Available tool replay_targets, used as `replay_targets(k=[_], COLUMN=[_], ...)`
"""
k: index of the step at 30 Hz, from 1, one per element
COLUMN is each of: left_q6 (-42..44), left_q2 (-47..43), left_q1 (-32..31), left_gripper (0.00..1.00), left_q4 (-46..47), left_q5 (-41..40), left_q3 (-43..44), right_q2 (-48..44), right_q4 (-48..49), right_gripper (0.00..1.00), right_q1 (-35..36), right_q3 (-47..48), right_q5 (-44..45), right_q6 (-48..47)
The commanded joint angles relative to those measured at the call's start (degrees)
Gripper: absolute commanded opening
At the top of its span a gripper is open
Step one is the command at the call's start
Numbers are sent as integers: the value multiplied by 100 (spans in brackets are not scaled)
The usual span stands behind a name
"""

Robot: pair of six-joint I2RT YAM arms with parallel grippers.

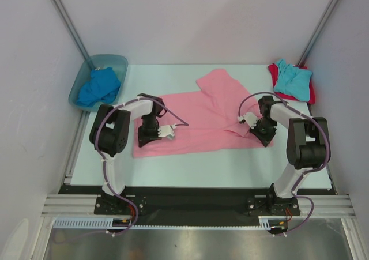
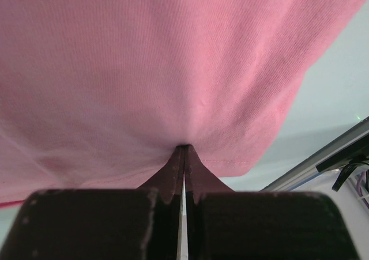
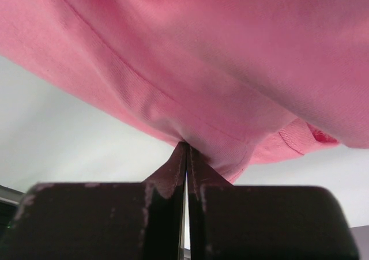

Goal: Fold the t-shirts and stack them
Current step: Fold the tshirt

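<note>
The pink t-shirt (image 1: 199, 121) lies spread across the middle of the table, its upper right part folded over in a raised flap. My left gripper (image 1: 145, 138) is shut on the shirt's near left part; the left wrist view shows its tips (image 2: 183, 148) pinching pink cloth (image 2: 144, 70). My right gripper (image 1: 263, 134) is shut on the shirt's right edge; the right wrist view shows its tips (image 3: 186, 146) pinching a hemmed fold (image 3: 230, 58). The royal blue t-shirt (image 1: 99, 87) lies bunched in the tub. The turquoise t-shirt (image 1: 293, 79) lies on the red t-shirt (image 1: 312, 93) at the back right.
The blue-green translucent tub (image 1: 118, 62) stands at the back left corner. White walls with metal corner posts (image 1: 69, 23) enclose the table. A metal rail (image 1: 196, 205) runs along the near edge by the arm bases.
</note>
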Motion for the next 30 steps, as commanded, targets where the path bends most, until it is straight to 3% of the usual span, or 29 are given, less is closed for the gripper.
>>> replay_targets(k=[1,19,22,23,26,30], left_q6=[-11,-55,-81,-98,-142,-169], left_q2=[256,186,107,80,-52,-289], left_q1=[72,80,80,80,80,72], left_gripper=[0,0,0,0,0,0], left_q4=[477,715,671,653,539,328], left_q5=[-350,-579,-518,-483,-412,-421], left_q3=[-360,-563,-527,-501,-387,-124], right_q2=[9,-27,-62,-97,-359,-747], right_q4=[162,22,-337,-452,-979,-1481], right_gripper=[0,0,17,31,46,48], right_q1=[-339,-437,-385,-367,-244,265], right_q3=[-223,-74,101,154,443,883], right_q5=[495,495,285,214,-234,-568], right_q6=[-235,-323,-332,-324,-297,-157])
